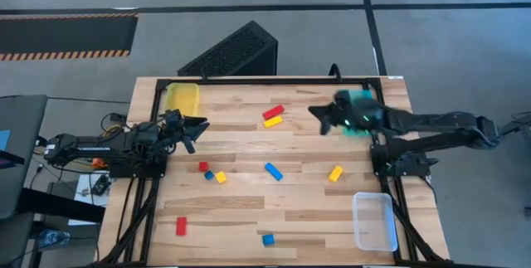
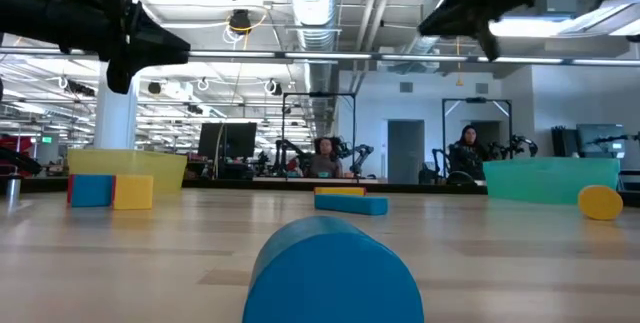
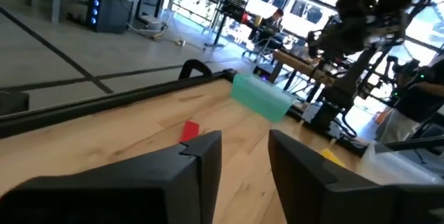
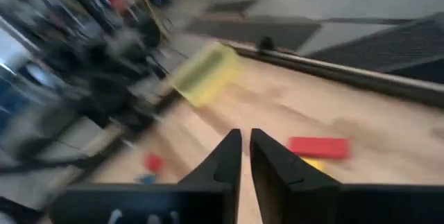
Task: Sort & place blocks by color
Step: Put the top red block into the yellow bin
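The wooden surface (image 1: 249, 218) fills the middle of the high view, with a dark arm at each side. At its upper left corner sits the yellow tray (image 1: 182, 98); the teal tray (image 1: 358, 110) lies at the upper right, partly under the right arm, and the clear tray (image 1: 373, 221) rests at the lower right.

The left claw (image 1: 197, 129) hangs above the surface just below the yellow tray, its fingers (image 3: 201, 156) parted with a clear gap and holding nothing. The right claw (image 1: 315, 114) is raised left of the teal tray, pointing toward the frame's centre; its fingers (image 4: 225, 156) stand nearly together, a thin slit between them, empty.

The blocks lie scattered and loose. A red bar (image 1: 273, 112) touches a yellow bar (image 1: 273, 122) in the upper middle. A blue bar (image 1: 273, 171) lies at the centre, and a yellow block (image 1: 335, 173) to its right. At centre left a small red cube (image 1: 203, 166), a blue cube (image 1: 209, 175) and a yellow cube (image 1: 221, 177) cluster together. A red block (image 1: 181, 226) sits lower left, and a blue block (image 1: 268, 240) near the bottom edge.
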You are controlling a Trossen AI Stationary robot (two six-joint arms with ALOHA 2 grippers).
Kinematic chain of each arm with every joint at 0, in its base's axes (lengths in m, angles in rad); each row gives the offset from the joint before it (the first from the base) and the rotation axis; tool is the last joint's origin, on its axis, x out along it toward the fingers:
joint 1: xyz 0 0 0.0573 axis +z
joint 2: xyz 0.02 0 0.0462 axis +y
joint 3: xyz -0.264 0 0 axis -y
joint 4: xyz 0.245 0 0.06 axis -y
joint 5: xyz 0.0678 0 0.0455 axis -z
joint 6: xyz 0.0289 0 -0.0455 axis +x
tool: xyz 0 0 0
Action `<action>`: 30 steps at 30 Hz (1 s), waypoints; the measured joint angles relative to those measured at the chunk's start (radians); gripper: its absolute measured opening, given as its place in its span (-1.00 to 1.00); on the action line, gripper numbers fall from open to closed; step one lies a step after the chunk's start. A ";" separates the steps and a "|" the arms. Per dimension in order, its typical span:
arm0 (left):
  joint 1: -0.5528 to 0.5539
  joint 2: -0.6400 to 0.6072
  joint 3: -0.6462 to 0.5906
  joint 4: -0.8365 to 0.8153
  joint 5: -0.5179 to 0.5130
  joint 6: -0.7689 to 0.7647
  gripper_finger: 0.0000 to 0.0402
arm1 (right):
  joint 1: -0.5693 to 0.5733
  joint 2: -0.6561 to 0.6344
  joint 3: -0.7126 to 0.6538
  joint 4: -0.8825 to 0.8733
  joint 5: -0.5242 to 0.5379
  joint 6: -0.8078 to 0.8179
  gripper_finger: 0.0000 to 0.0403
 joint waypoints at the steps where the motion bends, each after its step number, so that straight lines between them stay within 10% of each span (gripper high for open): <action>1: 0.000 0.000 0.000 0.014 -0.002 -0.011 -0.44 | -0.048 0.041 0.033 -0.009 -0.061 -0.046 -0.67; 10: 0.000 0.000 0.001 0.187 -0.117 0.062 -0.41 | -0.316 0.456 0.387 -0.191 -0.439 -0.480 -0.26; 30: -0.021 0.000 0.001 0.193 -0.198 0.047 -0.41 | -0.324 1.013 0.735 -0.496 -0.407 -1.228 -0.03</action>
